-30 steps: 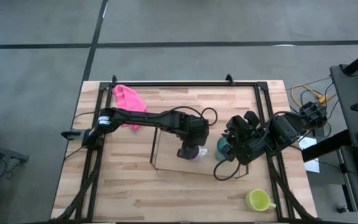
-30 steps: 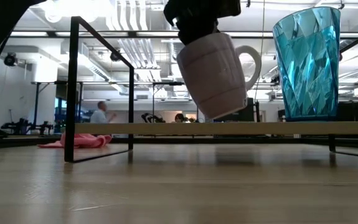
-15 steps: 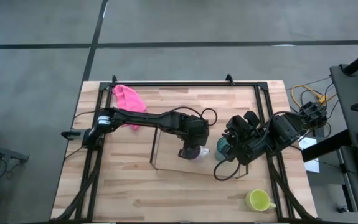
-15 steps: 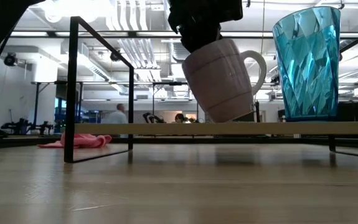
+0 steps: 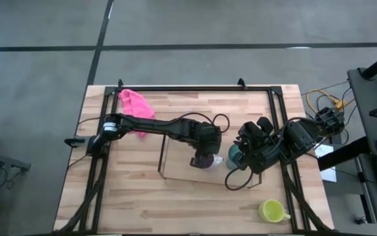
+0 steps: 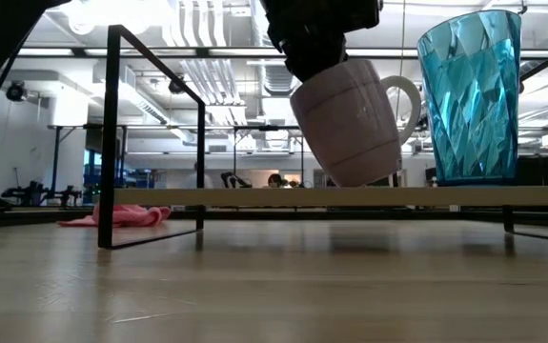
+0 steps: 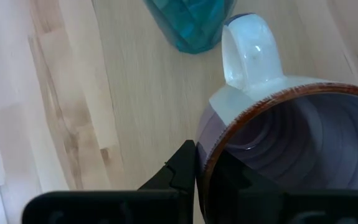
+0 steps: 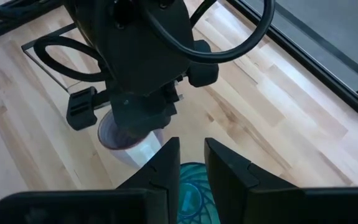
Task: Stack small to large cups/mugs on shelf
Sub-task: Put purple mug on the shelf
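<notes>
My left gripper (image 5: 201, 156) is shut on the small purple mug (image 6: 350, 119) and holds it tilted over the shelf (image 6: 254, 196), a light wood panel between black wire end frames. The mug's white handle (image 6: 405, 95) points at the teal tumbler (image 6: 469, 95), which stands upright by its base on the shelf's right part. My right gripper (image 8: 188, 152) hangs just above the tumbler's mouth (image 8: 194, 186) with its fingers a little apart; the low view shows no finger on the tumbler. The yellow mug (image 5: 273, 210) stands on the table near the front right corner. My left gripper holds the purple mug by its rim (image 7: 205, 163), about a quarter turn from the handle (image 7: 250, 50). One finger (image 7: 182, 171) is outside the wall, the other inside. The fingers come from above. The mug hangs tilted, its bottom edge (image 6: 355, 183) just above the shelf panel.
A pink cloth (image 5: 134, 101) lies at the table's far left. The table's black frame (image 5: 195, 88) runs along its edges. Cables loop beside the arms (image 5: 240, 180). Bare shelf panel lies to the left of the mug (image 5: 175, 160).
My left gripper has carried the purple mug a little toward the table's right edge, closer to the teal tumbler, and slightly down toward the shelf panel. The mug stays tilted in the same hold.
</notes>
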Available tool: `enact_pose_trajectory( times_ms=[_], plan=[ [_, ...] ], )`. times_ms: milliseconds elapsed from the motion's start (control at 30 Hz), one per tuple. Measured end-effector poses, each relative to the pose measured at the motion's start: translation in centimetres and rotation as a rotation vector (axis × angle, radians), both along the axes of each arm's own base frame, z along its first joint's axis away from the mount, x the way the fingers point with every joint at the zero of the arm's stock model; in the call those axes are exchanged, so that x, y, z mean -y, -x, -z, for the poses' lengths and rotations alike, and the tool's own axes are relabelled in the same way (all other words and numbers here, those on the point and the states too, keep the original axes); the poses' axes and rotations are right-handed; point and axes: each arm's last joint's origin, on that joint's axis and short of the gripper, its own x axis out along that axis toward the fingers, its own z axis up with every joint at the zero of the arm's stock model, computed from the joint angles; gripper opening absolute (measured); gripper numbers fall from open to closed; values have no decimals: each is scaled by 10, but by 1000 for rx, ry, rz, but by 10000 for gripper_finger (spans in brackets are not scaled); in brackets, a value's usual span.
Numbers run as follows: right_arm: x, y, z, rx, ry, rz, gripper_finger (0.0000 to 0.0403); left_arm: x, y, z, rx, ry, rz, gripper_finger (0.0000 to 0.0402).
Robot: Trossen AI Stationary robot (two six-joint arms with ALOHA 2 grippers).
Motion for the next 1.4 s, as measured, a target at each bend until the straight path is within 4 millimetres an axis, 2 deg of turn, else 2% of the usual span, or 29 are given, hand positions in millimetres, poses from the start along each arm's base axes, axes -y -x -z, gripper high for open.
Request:
enact_pose_trajectory(
  times_ms=[333,733,1400],
  plan=[
    [0,0,0,1,-1,2,68,0,0,0,-1,1,-1,11],
    [0,0,0,4,-4,2,68,0,-1,-1,12,4,-1,71],
    [-1,-1,-1,15,-10,2,68,0,-5,-3,55,-3,-5,73]
  ],
)
